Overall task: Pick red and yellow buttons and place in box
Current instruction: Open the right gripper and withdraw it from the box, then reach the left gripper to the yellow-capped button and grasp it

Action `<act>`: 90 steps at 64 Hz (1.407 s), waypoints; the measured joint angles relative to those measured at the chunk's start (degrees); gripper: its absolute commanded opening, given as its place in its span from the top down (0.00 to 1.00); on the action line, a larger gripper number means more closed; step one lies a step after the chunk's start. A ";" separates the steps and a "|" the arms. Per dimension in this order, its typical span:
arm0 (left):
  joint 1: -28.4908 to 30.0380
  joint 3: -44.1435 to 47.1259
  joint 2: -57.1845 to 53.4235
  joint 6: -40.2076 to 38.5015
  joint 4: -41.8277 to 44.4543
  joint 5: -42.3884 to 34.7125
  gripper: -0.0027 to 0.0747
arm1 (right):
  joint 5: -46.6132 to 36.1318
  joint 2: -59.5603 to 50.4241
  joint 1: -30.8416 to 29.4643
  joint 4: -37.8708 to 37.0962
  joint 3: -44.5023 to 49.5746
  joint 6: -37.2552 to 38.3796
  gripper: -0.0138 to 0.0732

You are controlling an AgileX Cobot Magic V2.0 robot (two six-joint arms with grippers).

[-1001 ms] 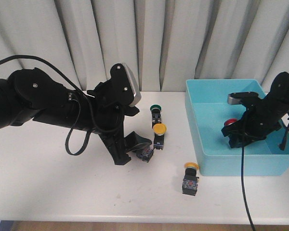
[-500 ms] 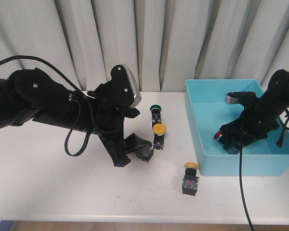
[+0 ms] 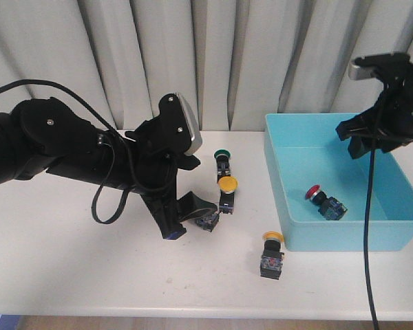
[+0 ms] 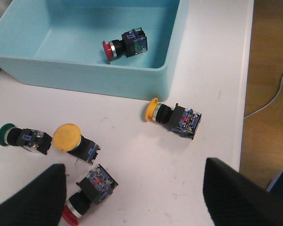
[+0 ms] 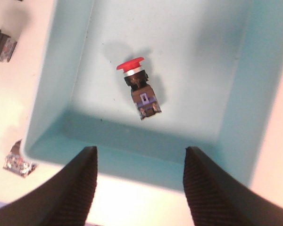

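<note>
Inside the smooth turquoise plastic box, a red-capped button lies on its side with its blocky black body; its small label is too tiny to read. Above the box, the right gripper hangs with ribbed black fingers spread apart and empty. Beside the box, above the white table, the left gripper hovers spread over another red button, near two yellow buttons and a green button.

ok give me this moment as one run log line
right gripper: open, above box | red button: in box | left gripper: open, over second red button | yellow buttons: on table
</note>
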 measured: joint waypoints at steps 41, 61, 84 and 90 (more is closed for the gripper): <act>0.00 0.00 0.00 0.00 0.00 0.00 0.21 | -17.73 -39.27 10.35 -2.72 40.49 9.76 0.38; 0.00 0.00 0.00 -6.20 0.41 -4.13 0.26 | -22.18 -49.85 10.35 -2.68 51.05 9.76 0.38; -1.71 -7.80 7.79 -17.98 13.43 -3.40 0.31 | -22.75 -50.12 10.35 -2.62 51.10 9.87 0.38; -1.71 -13.70 11.71 -21.70 21.39 0.71 0.31 | -22.80 -50.12 10.35 -2.62 51.10 9.89 0.38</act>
